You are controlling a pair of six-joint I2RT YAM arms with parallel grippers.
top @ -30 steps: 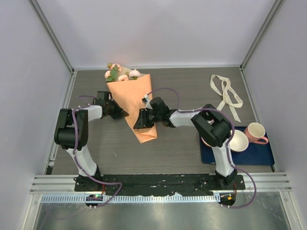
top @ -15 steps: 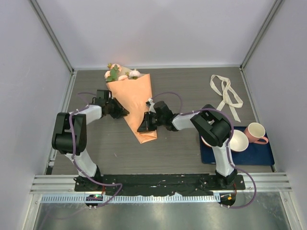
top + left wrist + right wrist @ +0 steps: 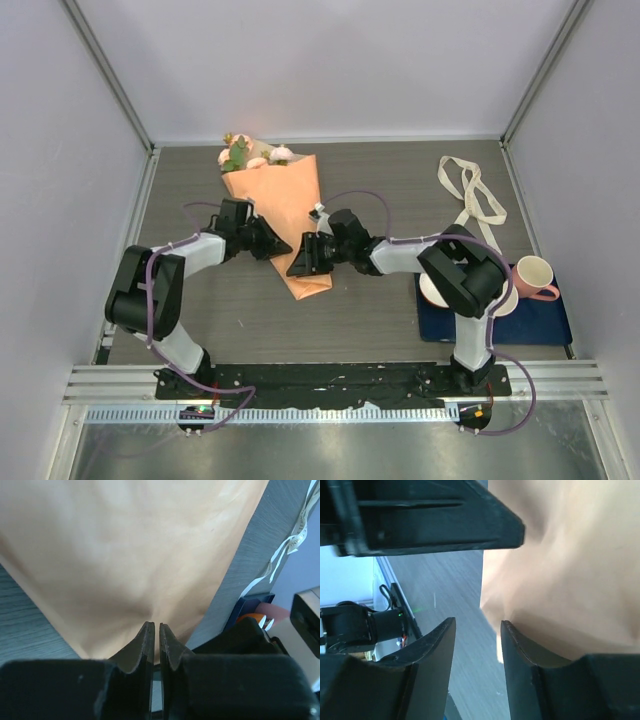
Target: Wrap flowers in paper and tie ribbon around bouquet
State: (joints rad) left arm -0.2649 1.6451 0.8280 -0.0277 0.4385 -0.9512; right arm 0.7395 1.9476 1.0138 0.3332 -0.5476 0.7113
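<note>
Left gripper (image 3: 154, 626) has slid right onto the salmon-orange paper cone (image 3: 290, 200), jaws near-shut (pinch unclear); right gripper (image 3: 477, 622) released; stems hidden.

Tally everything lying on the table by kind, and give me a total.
Bouquet: 1
Ribbon: 1
Pink mug: 1
White bowls: 2; the right arm partly covers both
Blue mat: 1
Total: 6
</note>
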